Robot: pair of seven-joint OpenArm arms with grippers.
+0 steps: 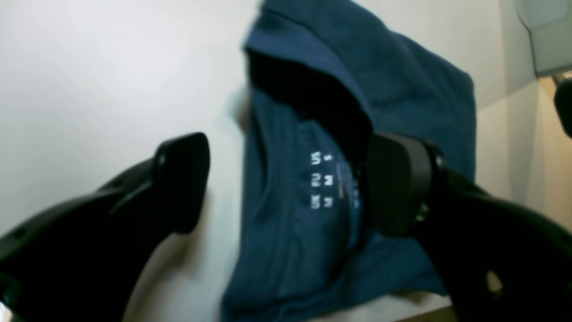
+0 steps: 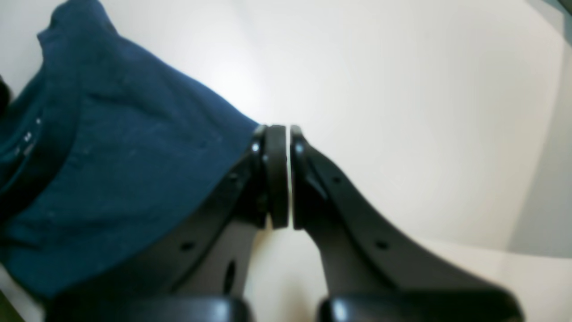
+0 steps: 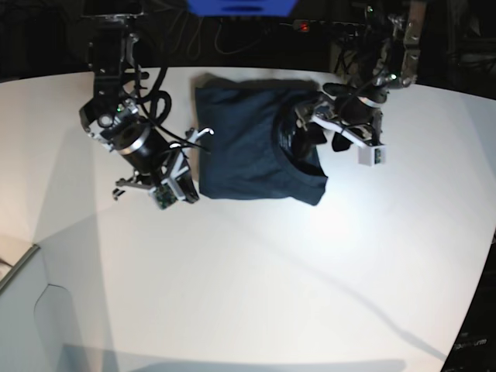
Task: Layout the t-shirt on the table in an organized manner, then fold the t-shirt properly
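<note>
The dark navy t-shirt point(image 3: 248, 155) lies as a folded, roughly rectangular bundle on the white table point(image 3: 310, 271), neckline toward the right. My left gripper point(image 3: 314, 128) hovers over that neckline end. In the left wrist view the left gripper point(image 1: 288, 183) is open wide, one finger over the bare table and the other over the t-shirt point(image 1: 313, 223), whose printed neck label shows between them. My right gripper point(image 3: 198, 138) sits at the shirt's left edge. Seen from the right wrist, the right gripper point(image 2: 283, 174) is shut with nothing visible between its pads, and the t-shirt point(image 2: 111, 170) lies just beside it.
A grey-white box corner point(image 3: 23, 310) stands at the table's lower left. Behind the curved far edge is a dark area with cables and a blue object point(image 3: 240, 6). A grey fixture point(image 1: 549, 36) shows past the table's edge in the left wrist view.
</note>
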